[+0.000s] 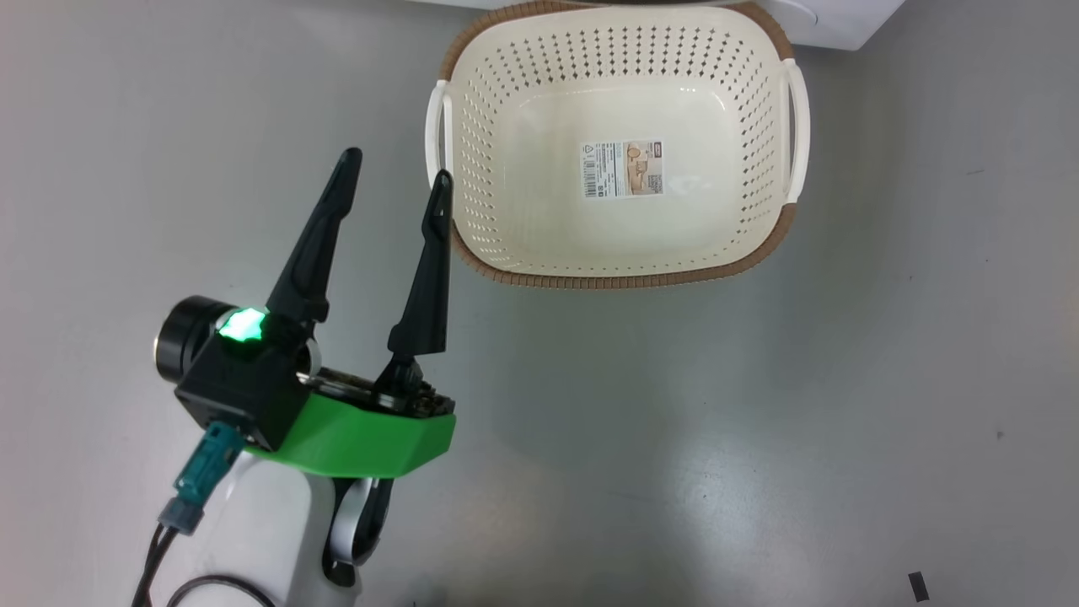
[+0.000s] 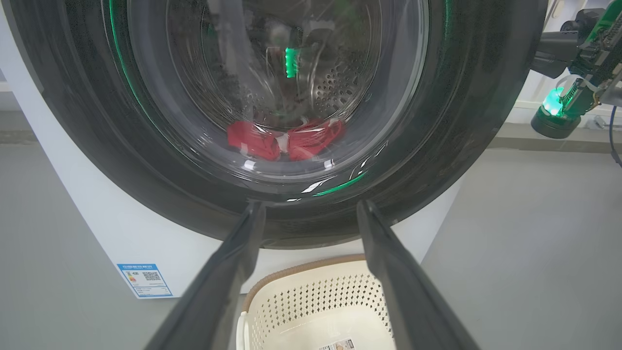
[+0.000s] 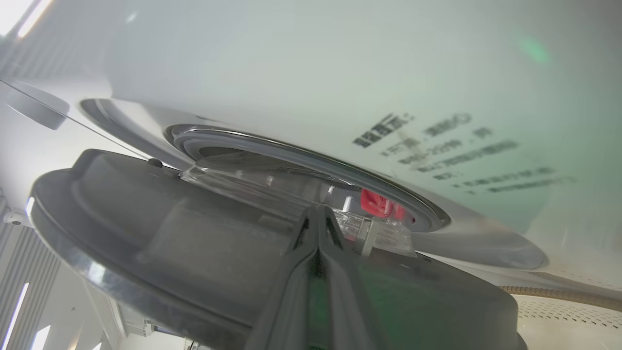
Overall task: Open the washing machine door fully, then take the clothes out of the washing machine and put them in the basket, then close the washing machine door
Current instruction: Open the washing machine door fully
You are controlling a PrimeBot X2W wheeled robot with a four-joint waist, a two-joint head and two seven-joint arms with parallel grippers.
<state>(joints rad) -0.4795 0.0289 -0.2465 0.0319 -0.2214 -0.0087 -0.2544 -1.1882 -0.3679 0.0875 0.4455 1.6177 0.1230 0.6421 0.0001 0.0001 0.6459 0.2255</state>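
Head view. Left gripper (image 1: 396, 167) sits lower left over the grey floor (image 1: 759, 438), its fingers pointing up the frame and spread wide with nothing between them. The tip of the finger nearer the basket lies at the basket's left rim; whether they touch, I cannot tell. A green light glows on the wrist block. The basket (image 1: 615, 281) stands upright on the floor at top centre, empty, with a label sticker (image 1: 622, 169) on its bottom. A white corner of the washing machine (image 1: 843, 21) shows just behind the basket at the top edge.

Left wrist view. A blue label sticker (image 2: 145, 280) is at the lower left of the white machine front. The washing machine door (image 2: 461, 121) takes up most of the frame, a glossy black rim around a bulging glass bowl. The clothes (image 2: 286, 141) are seen through the glass as a red heap with a little white, lying low in the perforated steel drum. The two dark fingers rise well apart, with the basket's near end between them, close to the machine front and below the door. At far right is the right arm's wrist (image 2: 583, 43), green light on, beside the door rim.

Right wrist view. The door is seen edge-on and stands ajar, with a gap between it and the grey gasket (image 3: 301, 155). Right gripper (image 3: 318, 211) has its fingers pressed together, the tips at the door's clear inner part. Nothing is visible between them. Red fabric shows in the gap just right of the tips. There is blurred print on the machine front and a sliver of basket at lower right.
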